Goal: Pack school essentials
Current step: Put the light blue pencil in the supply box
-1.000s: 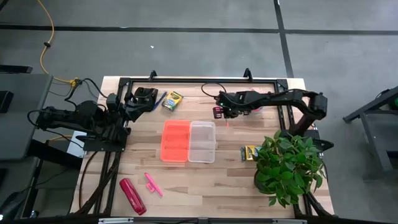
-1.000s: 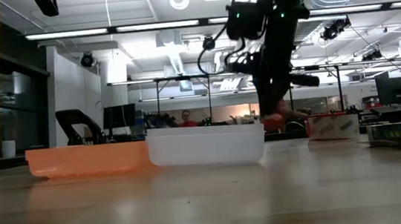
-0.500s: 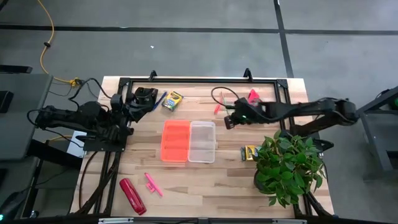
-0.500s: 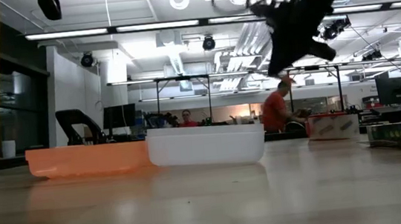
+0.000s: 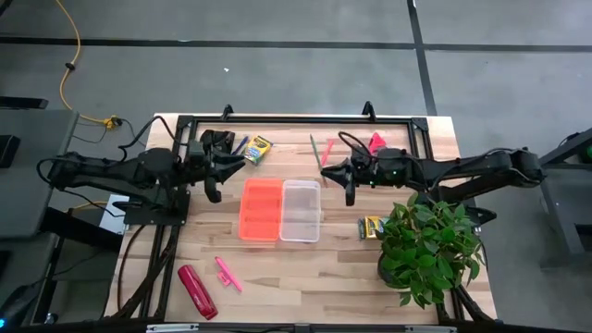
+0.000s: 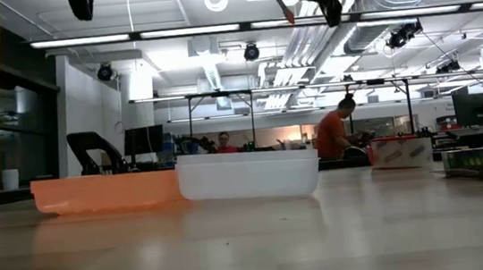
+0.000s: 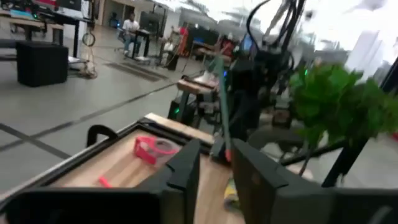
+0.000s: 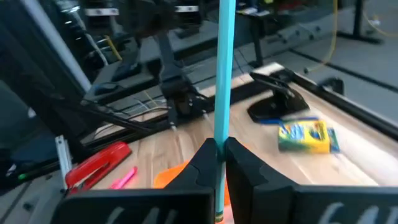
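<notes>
My right gripper point(image 5: 329, 171) hangs level above the table's far middle, shut on a green pencil point(image 8: 224, 68). My left gripper point(image 5: 222, 174) is raised at the far left, open, with nothing between its fingers point(image 7: 186, 169). One crayon box point(image 5: 256, 149) lies flat beside a blue pen point(image 5: 238, 146) at the far left. A second crayon box point(image 5: 371, 227) lies by the plant. A pink marker point(image 5: 225, 271) lies near the front left. The open case lies flat in the middle, with an orange half point(image 5: 261, 209) and a clear half point(image 5: 301, 210). My right gripper pinches the green pencil near its lower end point(image 8: 221, 144) between its two fingers, which point level toward the table's left and lie across it. The pencil stands roughly upright, lifted clear, most of it above the fingers. A pink pencil lies on the table.
A red glossy object point(image 5: 196, 290) lies at the front left. A pink tape roll point(image 5: 376, 143) sits at the far right, and a potted plant point(image 5: 427, 245) fills the front right corner. A black frame point(image 5: 296, 118) runs along the far edge. People stand in the room behind.
My right gripper has risen from the far middle of the table and tipped from pointing down to level, carrying the green pencil up clear of the wood. My left gripper has come a little toward the table's middle.
</notes>
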Available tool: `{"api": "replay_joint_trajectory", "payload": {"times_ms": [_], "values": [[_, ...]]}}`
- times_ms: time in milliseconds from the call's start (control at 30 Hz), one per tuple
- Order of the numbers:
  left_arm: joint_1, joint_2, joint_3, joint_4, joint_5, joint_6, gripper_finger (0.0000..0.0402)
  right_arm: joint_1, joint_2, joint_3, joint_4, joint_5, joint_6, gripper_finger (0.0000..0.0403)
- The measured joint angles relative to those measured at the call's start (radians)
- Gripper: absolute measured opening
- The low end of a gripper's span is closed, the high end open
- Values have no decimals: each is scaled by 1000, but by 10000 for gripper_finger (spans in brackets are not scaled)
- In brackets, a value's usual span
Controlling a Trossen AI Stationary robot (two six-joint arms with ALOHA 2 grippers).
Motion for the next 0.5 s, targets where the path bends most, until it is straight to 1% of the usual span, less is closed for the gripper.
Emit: {"api": "replay_joint_trajectory", "payload": {"times_ms": [133,233,367,500], "values": [[7,19,28,-23,1,34,132,8,0,5,14,-26,-81,0],[7,33,28,-23,1,33,157,18,0,5,10,-22,-99,0],[7,51,28,-24,4,10,180,26,0,5,14,-20,-99,0],[7,62,28,-24,4,9,192,25,0,5,14,-20,-99,0]]}}
